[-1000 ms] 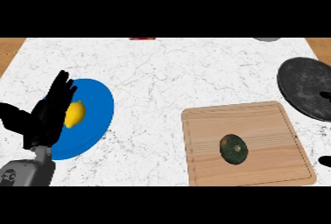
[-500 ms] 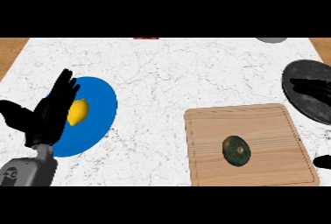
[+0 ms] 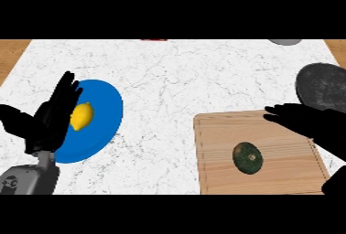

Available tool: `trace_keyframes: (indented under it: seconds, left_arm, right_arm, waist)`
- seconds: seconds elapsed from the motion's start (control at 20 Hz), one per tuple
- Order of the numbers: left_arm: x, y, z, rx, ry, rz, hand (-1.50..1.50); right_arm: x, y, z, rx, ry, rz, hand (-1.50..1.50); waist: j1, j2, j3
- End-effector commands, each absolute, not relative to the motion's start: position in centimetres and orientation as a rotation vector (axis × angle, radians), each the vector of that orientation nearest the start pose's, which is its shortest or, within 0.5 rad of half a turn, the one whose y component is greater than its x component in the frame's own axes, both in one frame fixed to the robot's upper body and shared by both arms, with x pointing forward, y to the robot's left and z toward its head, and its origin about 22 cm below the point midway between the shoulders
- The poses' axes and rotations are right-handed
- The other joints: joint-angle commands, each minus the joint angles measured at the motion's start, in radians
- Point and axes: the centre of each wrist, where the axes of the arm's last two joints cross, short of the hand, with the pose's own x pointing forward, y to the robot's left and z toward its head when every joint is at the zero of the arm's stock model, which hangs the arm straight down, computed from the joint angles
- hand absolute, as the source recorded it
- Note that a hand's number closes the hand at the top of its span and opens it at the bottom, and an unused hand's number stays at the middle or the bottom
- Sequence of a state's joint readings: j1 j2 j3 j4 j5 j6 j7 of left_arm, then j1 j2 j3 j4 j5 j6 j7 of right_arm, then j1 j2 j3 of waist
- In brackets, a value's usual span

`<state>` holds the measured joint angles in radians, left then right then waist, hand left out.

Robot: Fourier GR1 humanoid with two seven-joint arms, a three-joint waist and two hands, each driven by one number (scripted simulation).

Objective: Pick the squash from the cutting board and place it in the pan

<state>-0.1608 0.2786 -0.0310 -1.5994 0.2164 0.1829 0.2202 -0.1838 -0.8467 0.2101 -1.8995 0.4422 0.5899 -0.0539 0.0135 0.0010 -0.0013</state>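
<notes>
A dark green round squash (image 3: 247, 157) lies on the wooden cutting board (image 3: 223, 180) at the lower right. The dark grey pan (image 3: 322, 86) sits at the right edge, beyond the board. My right hand (image 3: 316, 124) reaches in from the right with straight fingers, hovering over the board's far right corner, above and right of the squash and apart from it. My left hand (image 3: 47, 119) rests open at the left, fingers up, partly covering the blue plate.
A blue plate (image 3: 101, 123) at the left holds a yellow lemon (image 3: 82, 116). A grey object (image 3: 285, 41) shows at the far right top, a small red thing (image 3: 154, 39) at the far edge. Wooden counter borders the marble top at both sides.
My right hand has come in from the right edge, past the pan, and now spreads over the board's far right corner. The left hand and squash stayed put.
</notes>
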Motion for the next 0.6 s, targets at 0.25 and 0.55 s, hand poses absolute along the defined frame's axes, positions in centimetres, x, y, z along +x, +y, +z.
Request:
trace_keyframes:
  seconds: [0.25, 0.55]
  left_arm:
    - [26.3, 26.2, 7.7, 0.104, -1.541, 0.044, 0.0]
    - [28.9, 26.3, 6.6, 0.111, -1.531, 0.048, 0.0]
  right_arm:
    - [21.3, -24.4, 14.9, -0.507, -1.226, 1.874, -1.5]
    - [21.3, -22.9, 17.5, -0.716, -1.199, 1.906, -1.5]
  waist:
    - [-0.012, -0.005, 0.002]
    - [-0.013, -0.001, 0.001]
